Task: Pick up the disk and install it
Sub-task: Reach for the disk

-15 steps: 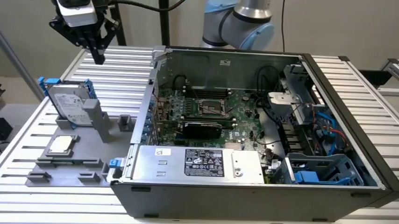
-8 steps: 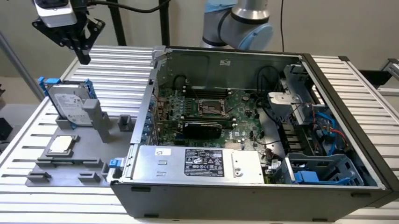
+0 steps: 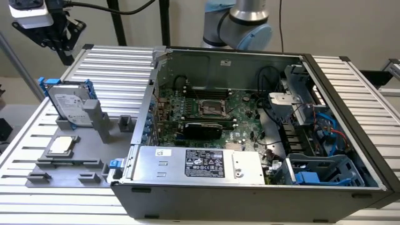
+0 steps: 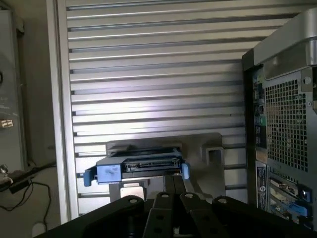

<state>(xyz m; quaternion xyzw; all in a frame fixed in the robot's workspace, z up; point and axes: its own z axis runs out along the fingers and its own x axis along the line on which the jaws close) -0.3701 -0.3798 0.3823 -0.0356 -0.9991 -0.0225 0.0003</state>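
The disk (image 3: 70,104) stands on edge in a grey holder at the exterior view's left. It is silver-grey with a white label and a bright blue carrier around it. My gripper (image 3: 66,60) hangs above and behind it, clear of it, with the fingers together and nothing between them. In the wrist view the disk (image 4: 138,168) shows edge-on, connector side up. The gripper (image 4: 174,179) points toward its blue frame with a gap left between them.
The open computer case (image 3: 340,70) lies to the exterior view's right, with a blue drive cage (image 3: 325,171) in its near corner. A small silver CPU chip (image 3: 62,145) rests on the grey fixture plate (image 3: 62,180). A ribbed aluminium table (image 3: 119,58) lies underneath.
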